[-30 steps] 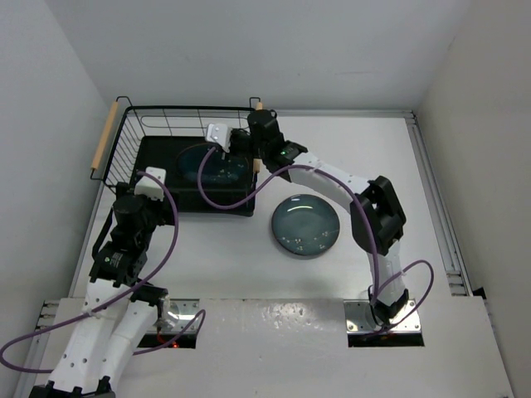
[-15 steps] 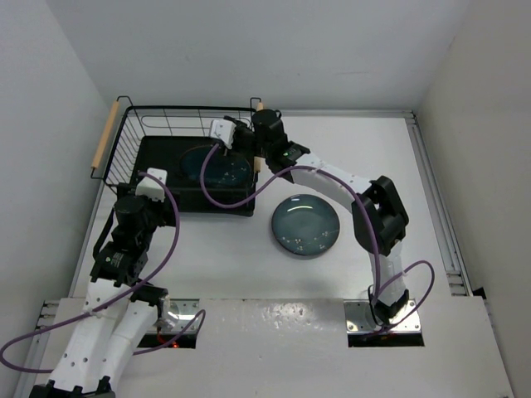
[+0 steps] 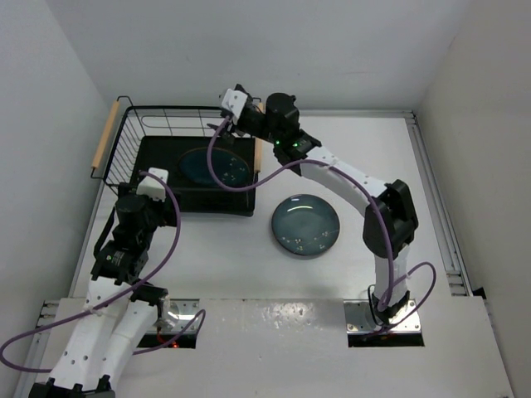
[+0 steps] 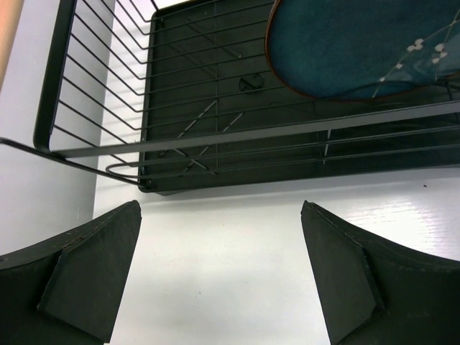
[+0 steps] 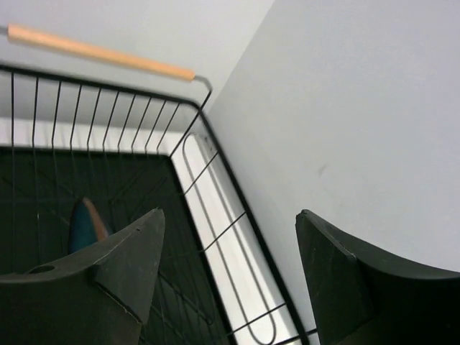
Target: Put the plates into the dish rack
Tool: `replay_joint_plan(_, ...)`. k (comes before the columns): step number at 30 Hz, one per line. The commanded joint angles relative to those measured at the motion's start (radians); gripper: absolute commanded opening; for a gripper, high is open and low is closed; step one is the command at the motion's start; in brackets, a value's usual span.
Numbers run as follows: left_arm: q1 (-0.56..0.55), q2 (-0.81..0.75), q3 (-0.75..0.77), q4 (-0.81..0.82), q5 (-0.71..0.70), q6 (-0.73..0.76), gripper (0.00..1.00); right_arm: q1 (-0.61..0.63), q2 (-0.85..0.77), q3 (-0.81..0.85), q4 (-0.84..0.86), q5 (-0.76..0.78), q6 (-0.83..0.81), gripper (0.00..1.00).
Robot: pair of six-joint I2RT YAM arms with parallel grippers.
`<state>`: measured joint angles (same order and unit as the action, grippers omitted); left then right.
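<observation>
Right gripper [image 5: 228, 215], jaws apart and empty, hung over the black wire dish rack [image 3: 166, 109] holding one glossy round teal plate [image 3: 216, 166]; the second teal plate [image 3: 306, 225] lay flat outside it, nearer the robot and rightward, on this gripper's side

left hand [image 4: 221, 267] — fingers wide apart, arm bent low | right hand [image 5: 228, 272] — fingers apart, arm stretched forward

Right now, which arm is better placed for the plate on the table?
Right, probably: the plate lies nearer its base; the right gripper is open, empty; the left gripper faces the dish rack.
</observation>
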<state>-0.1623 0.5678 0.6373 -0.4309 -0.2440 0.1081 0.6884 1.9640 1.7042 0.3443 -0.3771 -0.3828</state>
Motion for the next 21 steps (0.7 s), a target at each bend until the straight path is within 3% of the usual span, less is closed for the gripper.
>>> replay_joint_plan(1,0.007,0.0,0.002,0.023,-0.003,0.012,0.98,-0.007,-0.085,-0.029,0.098,-0.048,0.05,0.74)
replay_joint_plan(3,0.007,0.0,0.002,0.023,0.006,0.012,0.98,-0.015,-0.097,-0.031,0.105,-0.039,0.094,0.76)
replay_joint_plan(6,-0.002,0.0,0.002,0.023,0.006,0.012,0.98,-0.064,-0.129,0.0,0.131,0.013,0.287,0.82)
replay_joint_plan(7,-0.002,0.0,0.002,0.023,0.006,0.012,0.98,-0.085,-0.16,0.026,0.074,0.03,0.341,0.84)
replay_joint_plan(8,-0.002,0.0,0.002,0.023,0.006,0.012,0.98,-0.105,-0.192,0.044,0.03,0.027,0.507,0.86)
replay_joint_plan(11,-0.002,-0.011,0.002,0.034,0.018,0.021,0.98,-0.272,-0.276,0.075,-0.218,0.027,0.669,0.95)
replay_joint_plan(14,-0.002,-0.011,0.012,0.069,0.072,0.077,0.98,-0.37,-0.421,-0.052,-0.455,0.079,0.642,0.99)
replay_joint_plan(15,-0.002,-0.011,0.021,0.081,0.084,0.091,0.98,-0.383,-0.5,-0.131,-0.541,0.169,0.636,0.99)
replay_joint_plan(17,-0.002,0.001,0.038,0.116,0.109,0.131,0.98,-0.457,-0.58,-0.304,-0.646,0.202,0.676,0.99)
replay_joint_plan(19,-0.002,0.024,0.076,0.138,0.15,0.142,0.98,-0.509,-0.651,-0.397,-0.677,0.181,0.775,0.99)
replay_joint_plan(20,-0.002,0.033,0.09,0.138,0.163,0.154,0.98,-0.536,-0.704,-0.56,-0.667,0.167,0.798,0.99)
replay_joint_plan(21,-0.002,0.033,0.111,0.147,0.188,0.154,0.98,-0.541,-0.756,-0.616,-0.657,0.171,0.829,0.99)
